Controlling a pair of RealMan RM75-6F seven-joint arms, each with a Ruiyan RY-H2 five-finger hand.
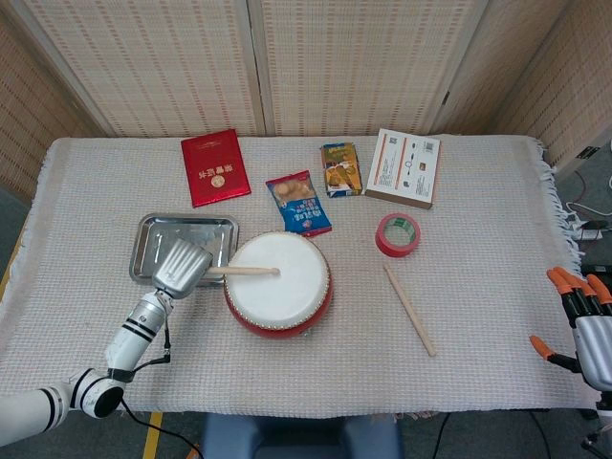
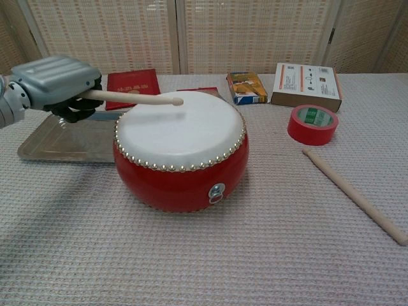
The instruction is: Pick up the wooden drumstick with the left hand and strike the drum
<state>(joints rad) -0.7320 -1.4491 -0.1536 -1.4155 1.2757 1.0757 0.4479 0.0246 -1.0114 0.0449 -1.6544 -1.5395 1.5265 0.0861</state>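
Note:
A red drum with a white skin stands at the table's middle. My left hand hovers just left of it, over the tray's near edge, gripping a wooden drumstick. The stick points right and its tip lies on or just above the skin near the centre. A second wooden drumstick lies loose on the cloth to the drum's right. My right hand hangs past the table's right edge, fingers spread and holding nothing; the chest view does not show it.
A metal tray sits left of the drum. A red tape roll, a white box, two snack packets and a red booklet lie behind it.

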